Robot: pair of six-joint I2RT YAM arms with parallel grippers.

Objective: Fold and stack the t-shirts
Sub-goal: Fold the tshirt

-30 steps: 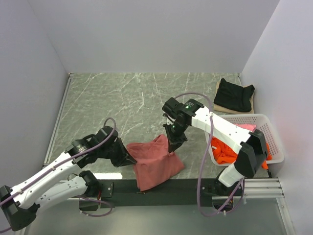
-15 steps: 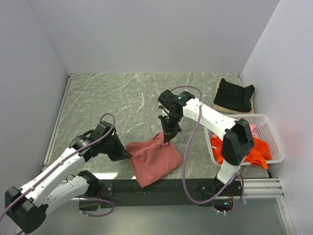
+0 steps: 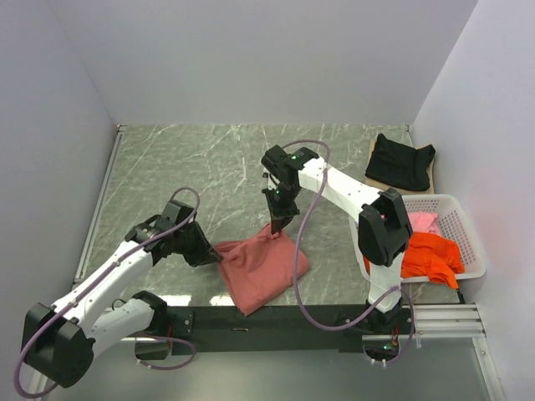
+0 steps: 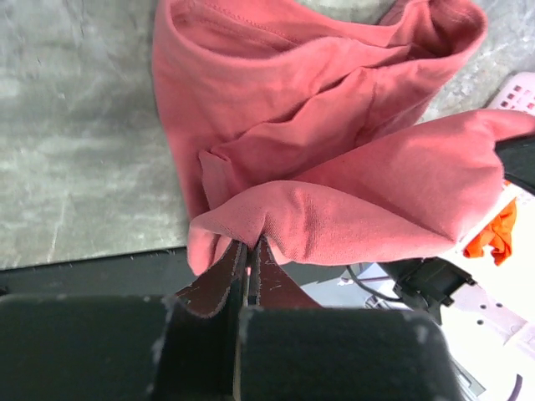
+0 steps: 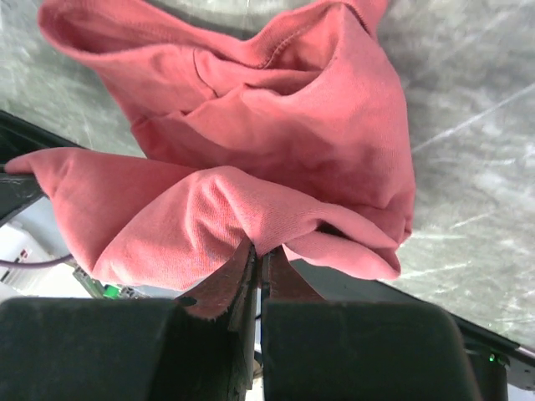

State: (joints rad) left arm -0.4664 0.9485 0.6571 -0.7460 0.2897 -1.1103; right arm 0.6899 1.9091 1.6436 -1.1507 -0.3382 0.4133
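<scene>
Brick-red t-shirt (image 3: 261, 266) bunched between left pincer (image 3: 217, 256) and right pincer (image 3: 276, 226), both pinching its edges.

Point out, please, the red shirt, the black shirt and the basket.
red shirt (image 3: 259, 271), top view, middle of the cloth.
black shirt (image 3: 401, 163), top view, centre of the bundle.
basket (image 3: 430, 198), top view, far rim.
</scene>
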